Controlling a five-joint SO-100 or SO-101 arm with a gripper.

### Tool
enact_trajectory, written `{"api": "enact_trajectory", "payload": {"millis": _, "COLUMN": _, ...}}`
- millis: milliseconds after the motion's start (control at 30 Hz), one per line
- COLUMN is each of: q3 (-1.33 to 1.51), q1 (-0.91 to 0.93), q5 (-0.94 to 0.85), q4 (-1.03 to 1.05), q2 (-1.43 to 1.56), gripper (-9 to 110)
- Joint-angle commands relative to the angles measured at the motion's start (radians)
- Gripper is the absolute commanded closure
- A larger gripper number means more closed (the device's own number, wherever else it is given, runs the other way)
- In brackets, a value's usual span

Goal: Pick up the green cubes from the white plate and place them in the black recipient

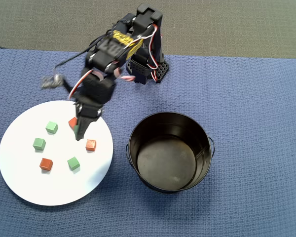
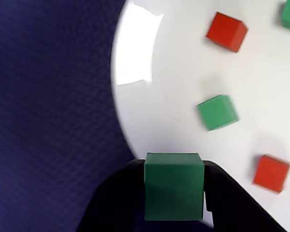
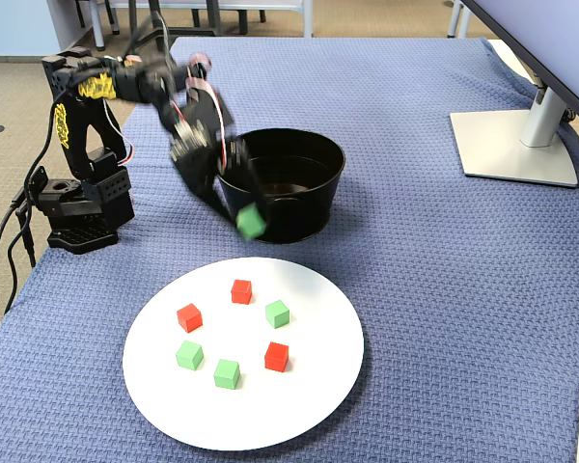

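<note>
Resting nearest in the fixed view, the white plate (image 3: 309,405) carries three green cubes (image 3: 227,373) and three red cubes (image 3: 276,356). Above its far edge, the claw (image 3: 249,220) is clamped on a fourth green cube (image 2: 174,186), lifted clear. Farther back stands the black recipient (image 3: 314,217), empty. Motion blur suggests a fast swing; the cube could slip loose, or clip the bucket's near wall. No readable writing anywhere on the desk (image 3: 444,289).

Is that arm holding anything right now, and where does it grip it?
Yes. The gripper holds one green cube, its fingers pressing on two opposite side faces, lifted above the white plate.
</note>
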Motion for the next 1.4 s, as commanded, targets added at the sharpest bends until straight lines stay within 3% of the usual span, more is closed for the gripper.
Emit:
{"api": "enact_trajectory", "payload": {"millis": 0, "q3": -0.077, "q1": -0.143, "q5": 0.311, "q4": 0.054, "q2": 0.14, "gripper": 102}}
{"api": "enact_trajectory", "payload": {"millis": 267, "q3": -0.002, "q1": -0.566, "q5": 0.568, "q4": 0.072, "q2": 0.183, "gripper": 102}}
{"api": "enact_trajectory", "payload": {"millis": 467, "q3": 0.069, "q1": -0.765, "q5": 0.598, "q4": -0.005, "q2": 0.117, "gripper": 101}}
{"api": "enact_trajectory", "payload": {"millis": 533, "q3": 0.081, "q1": -0.795, "q5": 0.577, "q4": -0.012, "q2": 0.098, "gripper": 84}}
{"api": "enact_trajectory", "payload": {"millis": 600, "q3": 0.069, "q1": -0.795, "q5": 0.575, "q4": -0.011, "q2": 0.087, "gripper": 77}}
{"api": "enact_trajectory", "payload": {"millis": 767, "q3": 0.043, "q1": -0.735, "q5": 0.499, "q4": -0.031, "q2": 0.094, "gripper": 78}}
{"api": "enact_trajectory", "payload": {"millis": 1000, "q3": -0.287, "q1": -0.457, "q5": 0.002, "q4": 0.325, "q2": -0.006, "gripper": 80}}
{"api": "enact_trajectory", "payload": {"millis": 1200, "q3": -0.23, "q1": -0.126, "q5": -0.394, "q4": 0.166, "q2": -0.037, "gripper": 79}}
{"api": "enact_trajectory", "payload": {"millis": 1367, "q3": -0.215, "q1": 0.046, "q5": -0.451, "q4": -0.003, "q2": -0.192, "gripper": 79}}
